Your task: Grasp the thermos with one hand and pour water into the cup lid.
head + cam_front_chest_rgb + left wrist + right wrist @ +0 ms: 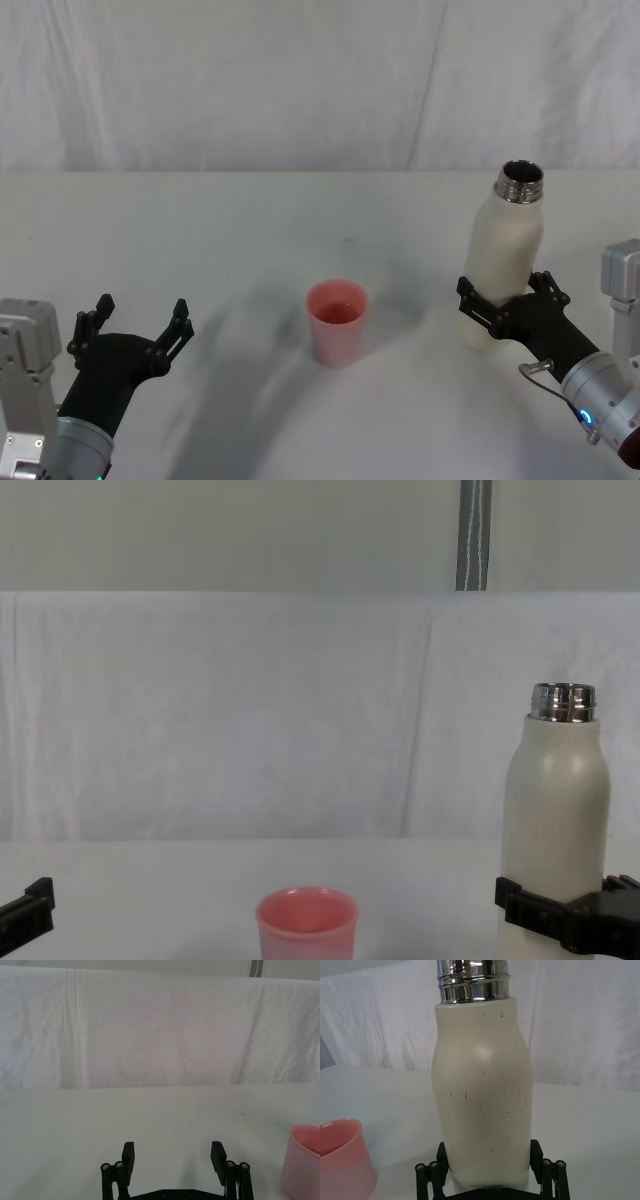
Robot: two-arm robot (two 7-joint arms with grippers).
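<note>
Our right end effector [507, 303] is open low around the upright thermos [505, 262], right of the cup lid [337, 321]; tilting could let it slip. Left end effector [138, 323] idles spread.

White table [250, 220], thermos [503, 260] upright, cup lid [337, 322] (pink) well apart

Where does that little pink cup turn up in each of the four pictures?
Head view: the pink cup stands at centre.
Left wrist view: cut off at the picture's edge.
Right wrist view: in a corner.
Chest view: bottom centre.
Shared landmark: the thermos, between the right gripper's open fingers.
</note>
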